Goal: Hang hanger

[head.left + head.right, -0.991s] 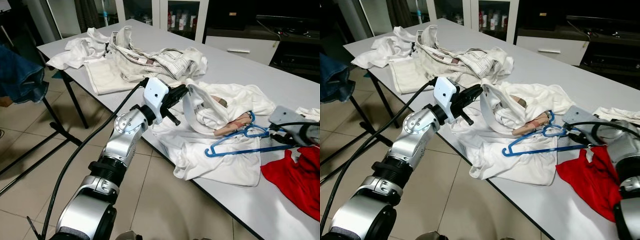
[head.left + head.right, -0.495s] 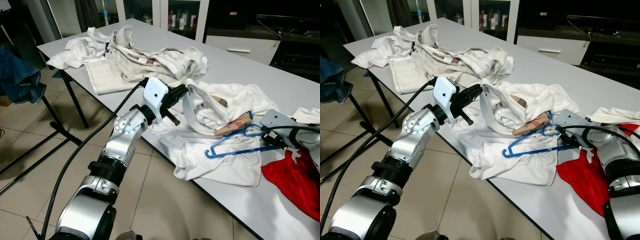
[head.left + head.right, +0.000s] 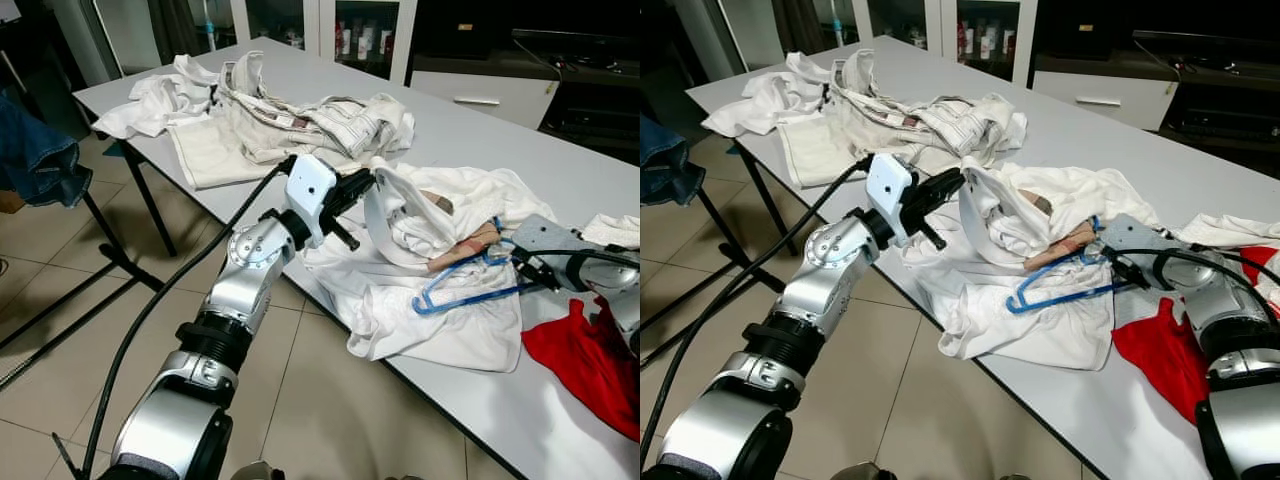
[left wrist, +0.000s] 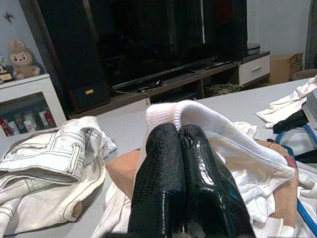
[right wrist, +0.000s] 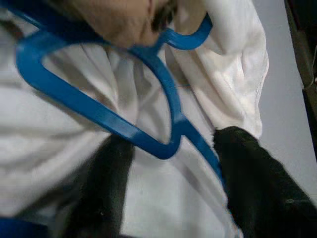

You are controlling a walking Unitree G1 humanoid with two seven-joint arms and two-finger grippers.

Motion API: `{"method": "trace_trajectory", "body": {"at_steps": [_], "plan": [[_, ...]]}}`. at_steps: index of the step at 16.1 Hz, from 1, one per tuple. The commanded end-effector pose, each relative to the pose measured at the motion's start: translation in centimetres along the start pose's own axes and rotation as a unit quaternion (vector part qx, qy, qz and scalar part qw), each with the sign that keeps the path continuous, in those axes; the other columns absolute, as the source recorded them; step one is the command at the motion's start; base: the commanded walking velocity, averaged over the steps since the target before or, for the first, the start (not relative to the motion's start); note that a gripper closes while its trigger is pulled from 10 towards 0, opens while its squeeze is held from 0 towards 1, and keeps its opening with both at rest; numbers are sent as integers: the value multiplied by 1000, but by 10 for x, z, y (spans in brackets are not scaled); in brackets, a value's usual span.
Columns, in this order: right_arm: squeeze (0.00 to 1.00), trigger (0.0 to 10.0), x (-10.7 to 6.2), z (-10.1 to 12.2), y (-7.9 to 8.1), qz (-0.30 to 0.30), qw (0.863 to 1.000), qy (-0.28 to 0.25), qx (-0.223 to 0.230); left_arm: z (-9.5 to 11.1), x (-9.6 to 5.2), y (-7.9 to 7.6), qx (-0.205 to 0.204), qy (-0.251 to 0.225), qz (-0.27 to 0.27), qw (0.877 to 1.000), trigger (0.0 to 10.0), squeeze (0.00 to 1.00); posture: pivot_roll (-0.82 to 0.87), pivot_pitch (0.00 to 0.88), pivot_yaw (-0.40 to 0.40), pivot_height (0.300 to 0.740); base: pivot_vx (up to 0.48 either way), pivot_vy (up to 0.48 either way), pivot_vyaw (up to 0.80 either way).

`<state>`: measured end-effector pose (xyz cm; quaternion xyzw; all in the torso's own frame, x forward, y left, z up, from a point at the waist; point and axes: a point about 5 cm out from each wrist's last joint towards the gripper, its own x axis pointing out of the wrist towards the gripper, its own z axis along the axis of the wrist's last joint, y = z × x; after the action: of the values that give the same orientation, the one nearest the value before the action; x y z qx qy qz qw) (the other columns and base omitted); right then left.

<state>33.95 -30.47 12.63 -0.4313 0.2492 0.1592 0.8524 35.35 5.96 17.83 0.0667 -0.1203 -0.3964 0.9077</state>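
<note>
Nearest, the left gripper point(image 3: 362, 186) is pinched shut on the ribbed collar of the white shirt point(image 3: 440, 300), holding it lifted off the grey table point(image 3: 520, 150) exactly as 1 second ago. Farther right, the right gripper point(image 3: 522, 268) has slid in from the table's right end and now reaches the blue hanger point(image 3: 462, 290), which lies on the shirt with its hook near the collar. Its 2 fingers point(image 5: 247, 178) stand apart, straddling the hanger's bar. I judge closing on that bar comes next.
</note>
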Motion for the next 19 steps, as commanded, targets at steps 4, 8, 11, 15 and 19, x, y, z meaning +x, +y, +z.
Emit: {"method": "trace_trajectory", "body": {"at_steps": [4,8,11,15,19], "plan": [[0,0,-2,4,-5,-9,1000,-27,7,3,1,1,10,0,-2,1000,10000,0,-17,0,46,723,0,0,0],[0,0,-4,5,-2,4,999,-45,12,3,1,1,10,0,-3,1000,10000,0,-20,0,48,723,0,0,0],[0,0,-5,3,-2,1,998,-56,29,3,1,0,10,0,-2,1000,10000,0,-20,0,45,723,0,0,0],[0,0,-5,1,3,-19,995,-73,72,3,1,0,9,-1,-1,1000,10000,0,-24,0,45,723,0,0,0],[0,0,-9,-2,-7,-75,990,-76,89,3,2,0,9,-1,-3,1000,10000,0,-26,0,46,723,0,0,0]]}}
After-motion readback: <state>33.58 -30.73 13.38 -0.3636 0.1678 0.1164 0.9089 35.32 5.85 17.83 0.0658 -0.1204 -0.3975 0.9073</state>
